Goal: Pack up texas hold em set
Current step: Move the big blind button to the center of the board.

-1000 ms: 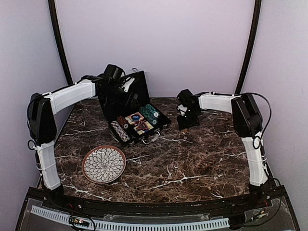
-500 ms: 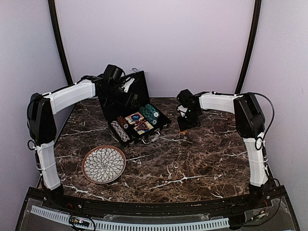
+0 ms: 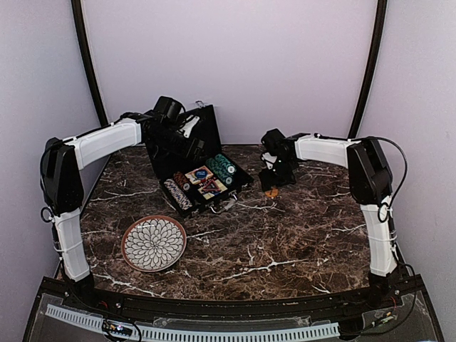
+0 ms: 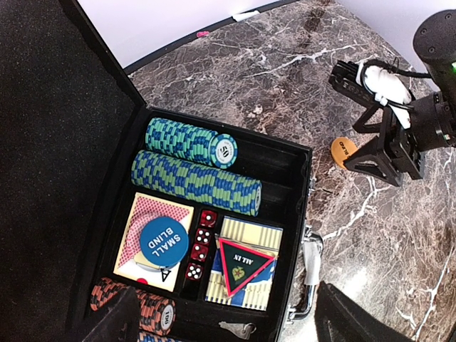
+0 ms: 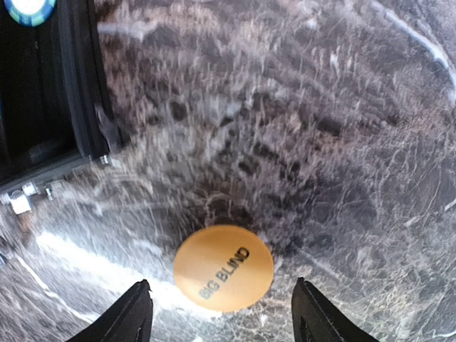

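Observation:
The black briefcase point(image 3: 241, 184) lies open at the back left, its lid point(image 3: 208, 127) upright. It holds green-blue chips point(image 4: 196, 182), red-striped chips point(image 4: 135, 303), card decks, red dice point(image 4: 199, 246), a blue SMALL BLIND button point(image 4: 164, 240) and a triangular ALL IN marker point(image 4: 244, 262). My left gripper point(image 4: 228, 315) hovers open above the case, by the lid point(image 3: 189, 146). An orange BIG BLIND button point(image 5: 223, 268) point(image 3: 271, 191) lies flat on the marble right of the case. My right gripper point(image 5: 224, 313) stands open just above it, one finger on each side, not touching it.
A round white-patterned plate point(image 3: 154, 243) with a brown rim sits at the front left. A small key point(image 4: 235, 328) lies in the case near its handle. The case corner point(image 5: 71, 92) is left of the right gripper. Purple walls close in the table.
The right gripper's jaws have widened and it has risen slightly. The orange button, partly hidden under it before, now shows more clearly, lying on the table. The left arm has not moved.

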You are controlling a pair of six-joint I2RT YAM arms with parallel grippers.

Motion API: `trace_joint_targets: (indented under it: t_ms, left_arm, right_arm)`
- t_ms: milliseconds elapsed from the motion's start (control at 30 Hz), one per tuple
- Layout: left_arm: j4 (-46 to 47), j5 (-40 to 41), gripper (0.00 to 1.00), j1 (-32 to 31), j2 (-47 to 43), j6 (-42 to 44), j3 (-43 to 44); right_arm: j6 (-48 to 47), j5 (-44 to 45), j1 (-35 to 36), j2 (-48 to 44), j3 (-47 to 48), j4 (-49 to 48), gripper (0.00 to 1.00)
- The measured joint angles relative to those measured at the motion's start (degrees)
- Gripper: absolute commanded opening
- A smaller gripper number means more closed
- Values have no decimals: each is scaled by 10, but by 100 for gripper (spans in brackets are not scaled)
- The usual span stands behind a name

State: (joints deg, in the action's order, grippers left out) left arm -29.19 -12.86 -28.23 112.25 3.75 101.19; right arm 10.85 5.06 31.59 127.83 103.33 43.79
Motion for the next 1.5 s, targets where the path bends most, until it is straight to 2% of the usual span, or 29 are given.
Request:
trace_joint_targets:
  t_ms: [267, 600, 800, 1100, 1500]
  left_arm:
    - [0, -1, 87, 0, 0, 0, 0]
    - [0, -2, 87, 0, 0, 0, 0]
    - [0, -3, 87, 0, 0, 0, 0]
    - [0, -5, 87, 0, 0, 0, -1]
    - [0, -11, 87, 0, -11, -1, -20]
  right_arm:
    - [-2, -5, -2, 41, 27, -4, 66]
    - [-8, -14, -2, 35, 12, -23, 49]
    - [-3, -20, 0, 11, -28, -40, 44]
    - [3, -38, 23, -38, -100, -38, 42]
    - [-17, -189, 65, -165, -254, -54, 42]
